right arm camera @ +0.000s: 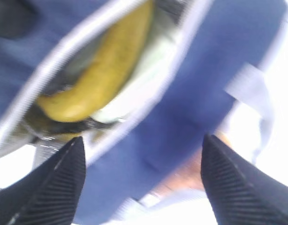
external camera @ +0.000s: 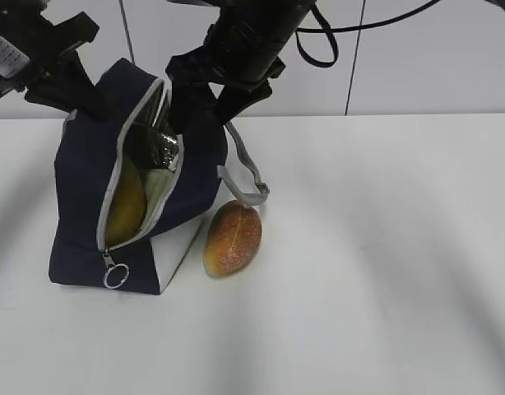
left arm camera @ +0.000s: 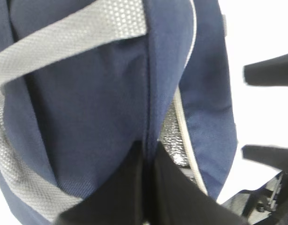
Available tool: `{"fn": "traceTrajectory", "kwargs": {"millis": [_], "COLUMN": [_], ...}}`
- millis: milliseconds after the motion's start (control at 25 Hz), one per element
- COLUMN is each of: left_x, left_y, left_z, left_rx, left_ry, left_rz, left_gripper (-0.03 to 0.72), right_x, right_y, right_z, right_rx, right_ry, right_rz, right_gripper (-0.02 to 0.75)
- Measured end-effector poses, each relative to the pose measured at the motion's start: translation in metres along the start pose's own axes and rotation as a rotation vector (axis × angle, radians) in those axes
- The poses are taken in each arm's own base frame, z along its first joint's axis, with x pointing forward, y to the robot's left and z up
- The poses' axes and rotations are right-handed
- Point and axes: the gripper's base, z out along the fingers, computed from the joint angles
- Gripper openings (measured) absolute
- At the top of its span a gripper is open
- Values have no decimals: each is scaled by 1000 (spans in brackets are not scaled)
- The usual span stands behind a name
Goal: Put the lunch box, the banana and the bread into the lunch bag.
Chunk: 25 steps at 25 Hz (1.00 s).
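Exterior view: the lunch bag (external camera: 88, 189) stands on the white tabletop (external camera: 359, 271) with its zipper open, the ring pull (external camera: 115, 276) hanging at the mouth's 6 o'clock end. Inside, the banana (external camera: 127, 206) shows along the opening, with a pale green edge, probably the lunch box (external camera: 158, 188), just beside it; the rest of the box is hidden by the bag wall. The bread (external camera: 232, 237) lies on the tabletop at the bag's 4 o'clock, touching or almost touching its white side panel. A grey strap handle (external camera: 246, 174) droops above the bread. Both arms are cut off by the top edge; the left end effector (external camera: 92, 100) sits at the bag's 11 o'clock corner, the right end effector (external camera: 187, 115) hangs over the mouth's 12 o'clock end, its fingers hard to make out against the dark fabric.

Left wrist view: the left end effector (left arm camera: 146, 187) has its fingers pressed together on a fold of the bag's navy fabric (left arm camera: 87, 117). At 3 o'clock two dark fingers of the other arm stand apart.

Right wrist view: blurred. The right end effector (right arm camera: 141, 183) stands wide apart and holds nothing; between and beyond its fingers lie the banana (right arm camera: 99, 75) inside the open bag (right arm camera: 191, 93), and a brown smear at 5 o'clock, likely the bread (right arm camera: 181, 180).
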Motion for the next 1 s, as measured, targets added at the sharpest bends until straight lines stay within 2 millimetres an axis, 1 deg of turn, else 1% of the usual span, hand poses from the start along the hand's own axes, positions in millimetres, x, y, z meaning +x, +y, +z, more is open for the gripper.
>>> {"fn": "traceTrajectory", "kwargs": {"millis": [240, 360, 480, 680, 1000], "left_x": [1, 1, 1, 1, 1], "left_y": [5, 5, 5, 5, 5], "left_z": [0, 0, 0, 0, 0], "left_rx": [-48, -48, -50, -51, -51], "left_ry": [11, 11, 12, 12, 12], "left_rz": [17, 18, 18, 18, 18], "left_gripper": [-1, -1, -1, -1, -1], "right_x": [8, 16, 30, 59, 92], "right_y": [-11, -13, -14, -10, -2], "right_z": [-7, -9, -9, -1, 26], "right_rx": [146, 185, 221, 202, 88], "right_ry": [54, 88, 142, 248, 355], "right_rz": [115, 149, 166, 205, 353], "right_gripper": [563, 563, 563, 563, 563]}}
